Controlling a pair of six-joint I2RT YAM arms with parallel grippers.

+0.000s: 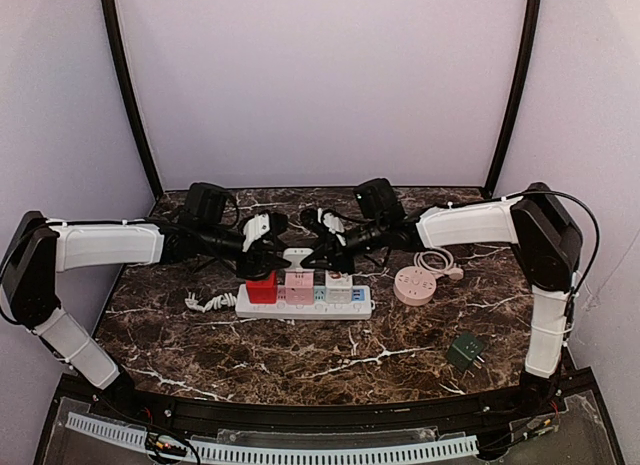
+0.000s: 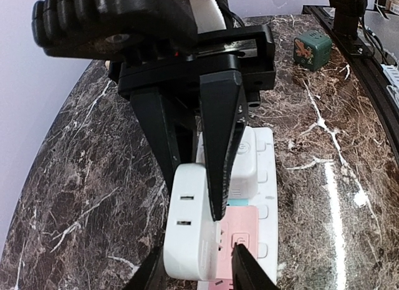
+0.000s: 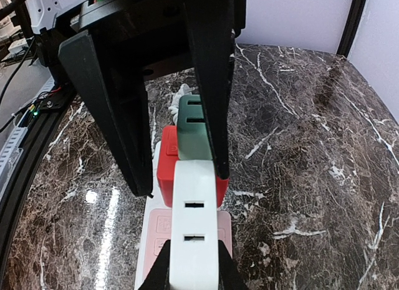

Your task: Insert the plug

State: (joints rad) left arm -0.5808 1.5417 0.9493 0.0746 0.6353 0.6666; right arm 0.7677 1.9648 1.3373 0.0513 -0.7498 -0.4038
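A white plug adapter [image 1: 297, 254] with two slots on its top face hangs above the white power strip [image 1: 300, 307]. My right gripper [image 3: 192, 256] is shut on one end of it [image 3: 194, 227]. My left gripper [image 2: 198, 252] is open and straddles the other end [image 2: 187, 234], with a gap at one finger. In the top view the left gripper [image 1: 277, 247] and the right gripper [image 1: 322, 248] meet nose to nose. Red [image 1: 262, 287], pink [image 1: 299, 283] and white [image 1: 340, 283] cubes sit in the strip below. A teal block [image 3: 194, 131] shows just beyond the adapter.
A round pink socket hub [image 1: 414, 284] with a coiled cord lies right of the strip. A dark green adapter [image 1: 465, 350] sits near the front right. A coiled white cable [image 1: 205, 303] lies left of the strip. Black frame posts stand at the back corners.
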